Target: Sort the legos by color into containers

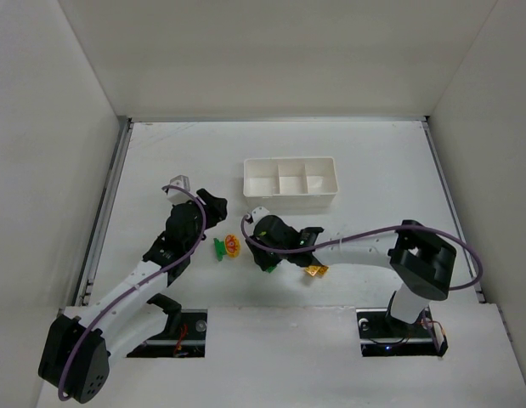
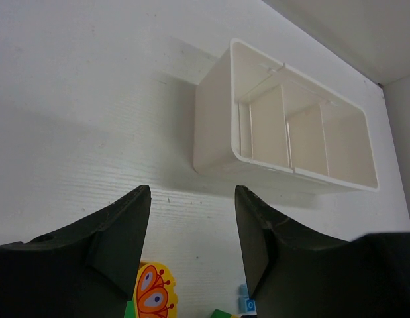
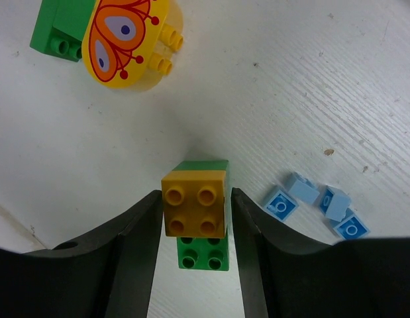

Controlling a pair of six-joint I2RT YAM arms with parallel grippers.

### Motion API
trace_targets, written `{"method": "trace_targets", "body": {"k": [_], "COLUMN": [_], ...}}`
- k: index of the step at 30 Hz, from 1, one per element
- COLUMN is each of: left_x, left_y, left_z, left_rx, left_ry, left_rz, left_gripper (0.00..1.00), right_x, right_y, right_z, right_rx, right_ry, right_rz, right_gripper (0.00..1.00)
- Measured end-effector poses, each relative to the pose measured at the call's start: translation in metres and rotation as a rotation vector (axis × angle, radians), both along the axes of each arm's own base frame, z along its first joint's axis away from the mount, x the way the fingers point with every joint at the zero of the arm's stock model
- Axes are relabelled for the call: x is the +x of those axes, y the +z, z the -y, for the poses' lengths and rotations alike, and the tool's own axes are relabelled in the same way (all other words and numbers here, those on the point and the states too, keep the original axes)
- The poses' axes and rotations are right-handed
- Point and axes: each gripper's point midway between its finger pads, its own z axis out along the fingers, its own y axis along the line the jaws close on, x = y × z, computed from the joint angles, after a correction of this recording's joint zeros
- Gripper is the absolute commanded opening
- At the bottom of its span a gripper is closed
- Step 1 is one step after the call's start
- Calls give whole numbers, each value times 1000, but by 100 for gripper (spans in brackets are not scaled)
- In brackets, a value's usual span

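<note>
Legos are lying on the counter just nearside of the tray. There I am seeing my right tool straddling a yellow-orange brick stacked on a green brick. My left tool is hanging half open, near-left of the tray.

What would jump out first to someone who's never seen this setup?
The yellow disc painted with an orange butterfly, lying beside a green brick on the table. Then the right gripper, its fingers flanking a yellow-orange brick stacked on a second green brick, with the white three-compartment tray empty behind.
</note>
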Motion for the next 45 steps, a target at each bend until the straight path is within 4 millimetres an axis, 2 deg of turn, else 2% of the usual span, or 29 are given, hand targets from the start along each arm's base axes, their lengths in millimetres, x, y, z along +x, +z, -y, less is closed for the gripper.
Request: {"method": "trace_targets", "body": {"k": [2, 5, 6, 11, 14, 17, 20, 24, 26, 29, 33, 38, 41, 45], "left_x": [0, 0, 0, -1, -1, -1, 0, -4, -6, -13, -25, -37, -41, -42], "left_y": [0, 0, 0, -1, -2, -5, -8, -7, -2, 17, 50, 79, 86, 85], "left_z": [0, 1, 1, 2, 3, 4, 7, 15, 20, 28, 44, 73, 92, 112], "left_rx": [-1, -2, -2, -3, -4, -6, -12, -46, -77, -147, -264, -385, -436, -481], "left_ry": [-2, -5, -6, -9, -13, -17, -26, -62, -83, -118, -184, -281, -332, -377], "left_rz": [-1, -2, -1, -4, -10, -17, -29, -39, -33, 4, 69, 128, 134, 123], "left_gripper": [51, 51, 51, 51, 51, 51, 51, 51, 51, 52, 57, 63, 63, 60], "right_x": [0, 0, 0, 1, 4, 7, 15, 38, 50, 64, 73, 83, 85, 84], "right_y": [-2, -6, -7, -9, -9, -4, 20, 76, 103, 134, 155, 174, 184, 198], "right_z": [0, 0, 0, 0, 2, 3, 4, 10, 15, 28, 43, 56, 60, 59], "right_rx": [-4, -14, -18, -28, -32, -21, 49, 240, 342, 480, 629, 828, 941, 1074], "right_ry": [0, 0, 0, -2, -12, -32, -68, -157, -198, -255, -310, -371, -393, -402], "right_rz": [-2, -6, -7, -6, 1, 8, 23, 55, 67, 78, 43, -32, -89, -155], "right_gripper": [55, 53, 52, 29, 23, 22, 21, 20, 20, 20, 20, 20, 20, 22]}}
